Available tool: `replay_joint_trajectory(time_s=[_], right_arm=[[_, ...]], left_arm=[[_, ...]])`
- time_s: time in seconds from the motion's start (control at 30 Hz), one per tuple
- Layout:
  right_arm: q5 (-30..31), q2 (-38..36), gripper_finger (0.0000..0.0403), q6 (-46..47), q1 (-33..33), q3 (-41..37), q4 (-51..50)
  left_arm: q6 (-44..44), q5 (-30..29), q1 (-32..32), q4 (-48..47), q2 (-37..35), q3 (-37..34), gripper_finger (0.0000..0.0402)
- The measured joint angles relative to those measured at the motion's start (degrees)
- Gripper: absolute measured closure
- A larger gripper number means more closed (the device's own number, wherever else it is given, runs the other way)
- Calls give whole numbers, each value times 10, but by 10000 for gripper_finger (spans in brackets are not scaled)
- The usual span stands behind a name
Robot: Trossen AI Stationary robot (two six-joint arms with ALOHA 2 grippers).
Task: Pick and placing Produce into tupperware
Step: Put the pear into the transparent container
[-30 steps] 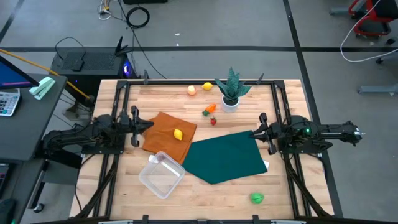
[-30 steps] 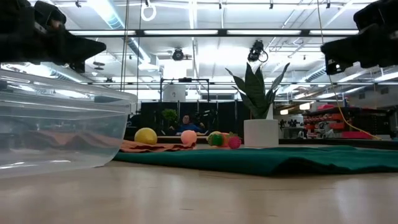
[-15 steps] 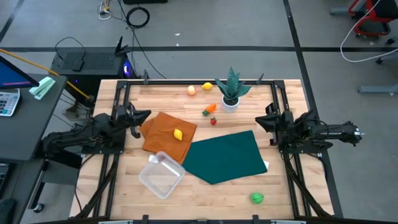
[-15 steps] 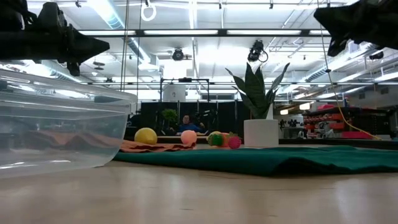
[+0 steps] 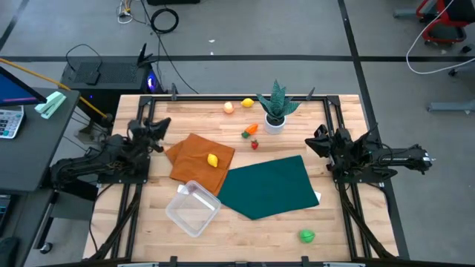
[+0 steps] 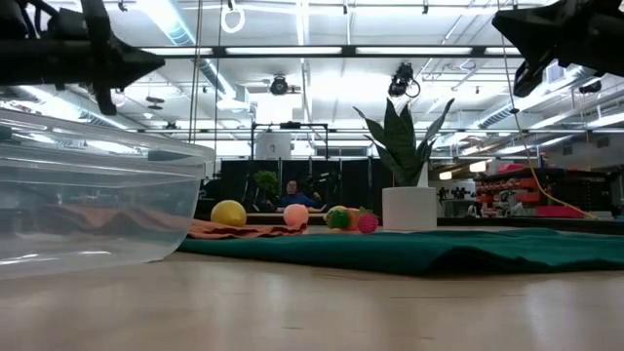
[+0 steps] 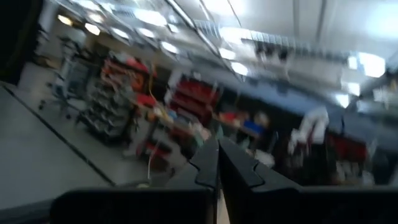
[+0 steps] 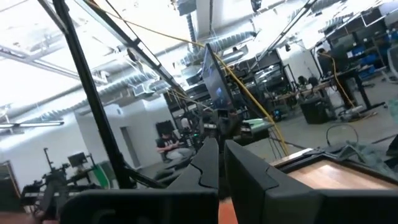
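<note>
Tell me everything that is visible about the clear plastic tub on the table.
The tupperware is a clear, colourless rectangular plastic tub with rounded corners. It stands upright and open, with no lid, turned at an angle to the table's edges. It looks empty. It rests on the bare wood beside the near corner of the orange cloth and left of the green cloth. No gripper touches it.

I saw the light wooden table [image 5: 245, 230] carrying an orange cloth [image 5: 194, 157], a dark green cloth [image 5: 269, 187], a clear rectangular plastic tub [image 5: 193, 208], a potted spiky plant [image 5: 275, 110] and scattered toy produce [image 5: 306, 236].
</note>
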Motion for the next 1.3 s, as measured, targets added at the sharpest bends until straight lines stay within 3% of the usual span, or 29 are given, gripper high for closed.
replay_joint_trajectory(time_s=[0.17,0.4,0.57,0.8,1.0,1.13,1.3], right_arm=[[40,0,403,-30,-3,0,32],[141,20,403,76,-32,5,129],[150,70,403,63,-67,71,126],[123,182,403,79,-113,204,-17],[73,272,403,80,-149,321,-145],[45,318,403,81,-177,392,-219],[-3,364,403,87,-201,462,-311]], left_arm=[[-53,-35,1,61,0,0,387],[-94,-44,6,61,0,0,384],[-93,-57,6,82,0,0,373],[-79,-64,6,100,0,0,379],[-15,-64,6,192,0,1,389],[19,-55,6,164,1,37,389],[46,-13,6,61,22,107,392]])
